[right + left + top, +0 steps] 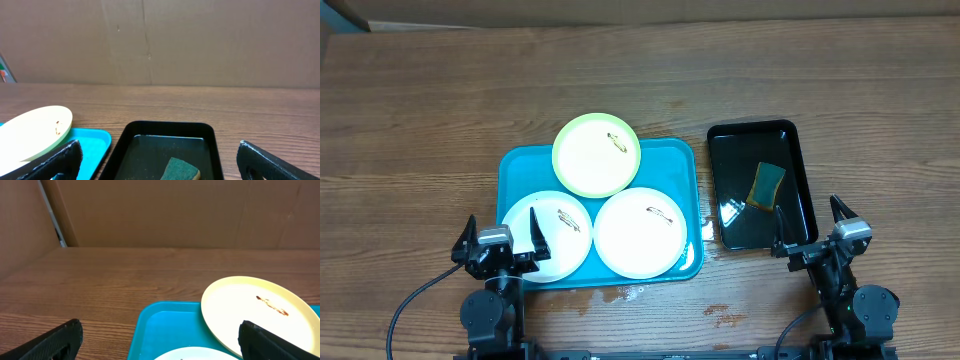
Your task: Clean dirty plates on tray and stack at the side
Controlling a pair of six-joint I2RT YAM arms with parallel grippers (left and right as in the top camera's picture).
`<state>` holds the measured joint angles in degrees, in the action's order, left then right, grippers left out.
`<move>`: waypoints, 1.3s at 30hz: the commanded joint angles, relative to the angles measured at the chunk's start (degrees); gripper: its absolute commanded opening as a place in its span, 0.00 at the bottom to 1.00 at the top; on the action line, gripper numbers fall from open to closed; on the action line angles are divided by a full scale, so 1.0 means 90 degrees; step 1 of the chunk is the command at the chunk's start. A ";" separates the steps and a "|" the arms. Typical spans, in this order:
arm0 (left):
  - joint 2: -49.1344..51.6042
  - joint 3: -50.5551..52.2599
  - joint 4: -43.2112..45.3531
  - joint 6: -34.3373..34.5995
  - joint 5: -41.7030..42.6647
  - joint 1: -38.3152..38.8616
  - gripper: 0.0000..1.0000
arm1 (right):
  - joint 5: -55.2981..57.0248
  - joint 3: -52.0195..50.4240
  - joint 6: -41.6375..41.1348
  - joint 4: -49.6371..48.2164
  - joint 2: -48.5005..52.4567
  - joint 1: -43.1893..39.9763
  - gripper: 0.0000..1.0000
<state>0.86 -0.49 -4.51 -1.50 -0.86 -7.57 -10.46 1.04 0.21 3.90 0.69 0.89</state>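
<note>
Three dirty plates lie on the turquoise tray (516,170): a yellow-green plate (597,155) at the back, a white plate (558,245) front left and a second white plate (640,238) front right. Each carries a small dark squiggle. My left gripper (502,224) stands open at the tray's front left corner, its right finger over the left white plate's edge. In the left wrist view the left gripper (159,341) frames the tray (165,325) and the yellow-green plate (255,310), with nothing held. My right gripper (808,222) stands open near the table's front edge.
A glossy black tray (799,160) right of the turquoise one holds shallow water and a green-and-yellow sponge (766,185). From the right wrist, the sponge (180,171) lies just ahead of the open right gripper (157,156). Small wet patches (628,293) mark the wood in front.
</note>
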 commanded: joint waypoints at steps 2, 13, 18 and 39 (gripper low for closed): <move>-0.0068 0.0024 0.0010 -0.0075 0.0078 0.0017 1.00 | 0.0036 -0.0066 0.0027 -0.0034 -0.0058 0.0039 1.00; -0.0068 0.0024 0.0010 -0.0075 0.0078 0.0017 1.00 | 0.0049 -0.0005 -0.0597 -0.0056 -0.0058 0.0036 1.00; -0.0068 0.0024 0.0010 -0.0075 0.0078 0.0017 1.00 | 0.0350 0.0644 -0.1248 0.0036 0.0095 0.0036 1.00; -0.0068 0.0024 0.0007 -0.0075 0.0078 0.0017 1.00 | -0.0644 1.1108 -0.1360 0.8495 0.9209 0.0039 1.00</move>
<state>0.84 -0.49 -4.56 -1.50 -0.80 -7.57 -11.35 94.61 -11.97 78.61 77.10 0.91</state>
